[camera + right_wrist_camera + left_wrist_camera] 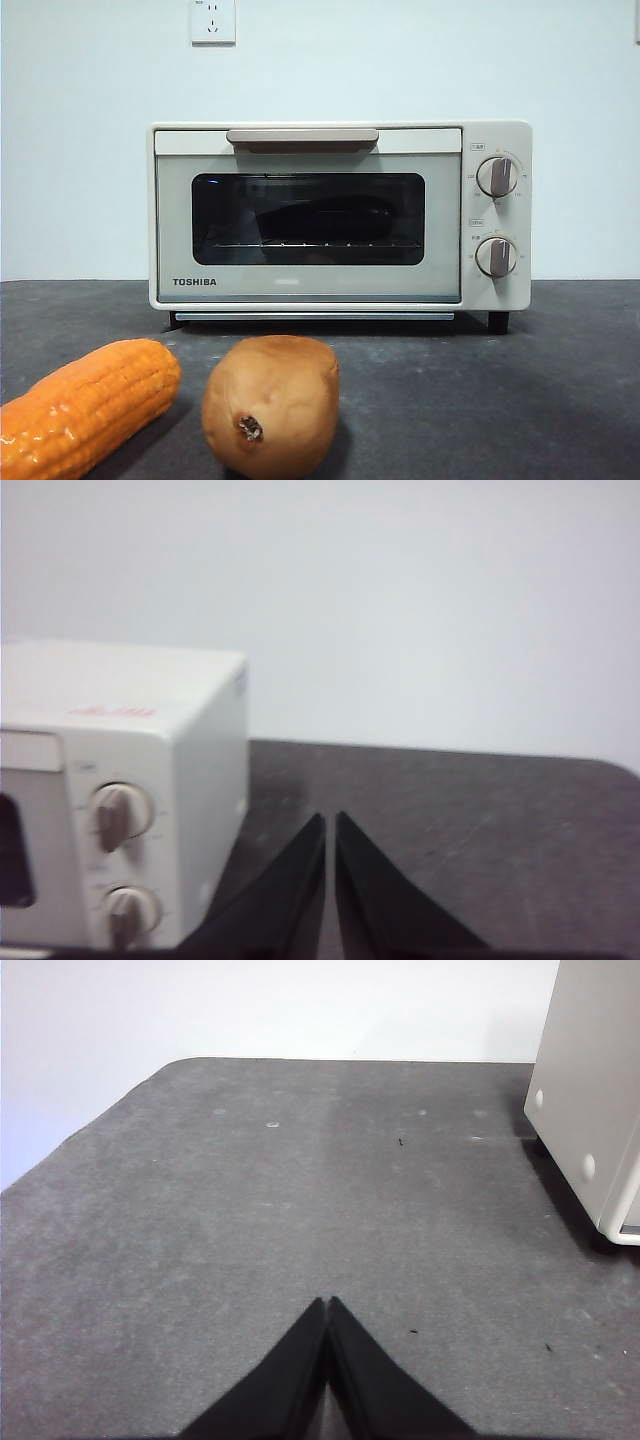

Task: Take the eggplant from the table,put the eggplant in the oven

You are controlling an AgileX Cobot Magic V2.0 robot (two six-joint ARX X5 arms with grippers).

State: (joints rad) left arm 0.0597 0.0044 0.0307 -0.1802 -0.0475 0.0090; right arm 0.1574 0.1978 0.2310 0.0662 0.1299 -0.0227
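So the eggplant [325,218] lay inside the shut oven [340,215], well apart from both grippers: left gripper [328,1305] and right gripper [330,820] hung pinched closed, empty, above the table [300,1190].

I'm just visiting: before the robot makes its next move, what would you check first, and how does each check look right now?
1. Eggplant inside the oven: ok, a dark shape lies on the rack.
2. Oven door shut: ok.
3. Left gripper empty, jaws shut: ok.
4. Right gripper empty, jaws shut: ok.
5. Corn cob and pear lying undisturbed on the table: ok.
6. Knob settings: cannot tell.
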